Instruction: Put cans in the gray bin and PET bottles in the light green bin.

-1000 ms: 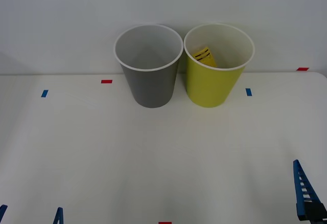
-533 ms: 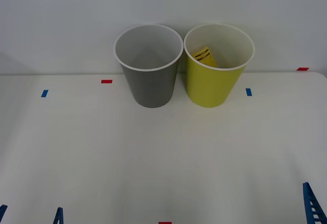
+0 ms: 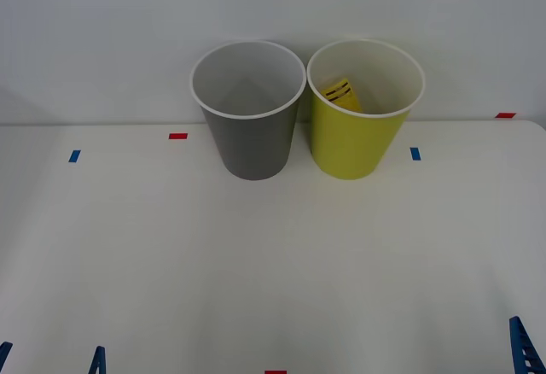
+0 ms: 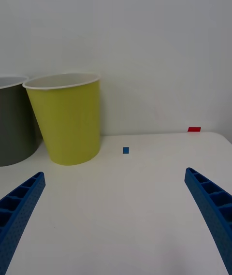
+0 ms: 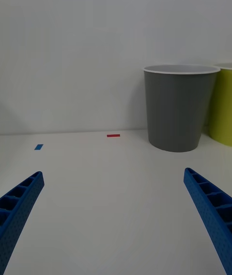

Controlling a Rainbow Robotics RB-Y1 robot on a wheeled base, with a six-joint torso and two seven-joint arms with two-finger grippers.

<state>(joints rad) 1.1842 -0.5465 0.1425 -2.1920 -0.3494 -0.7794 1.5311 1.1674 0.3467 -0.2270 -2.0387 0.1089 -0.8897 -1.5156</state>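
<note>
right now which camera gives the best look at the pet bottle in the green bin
The front view: looking down into the light green bin, it catches the PET bottle's yellow label with black print leaning against the inner wall. The right wrist view sees that bin side-on, and the left wrist view only its edge, so its wall hides the bottle.

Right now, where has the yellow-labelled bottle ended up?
In the front view the bottle lies inside the light green bin, the right-hand one of two bins at the table's far edge, right beside the gray bin.
</note>
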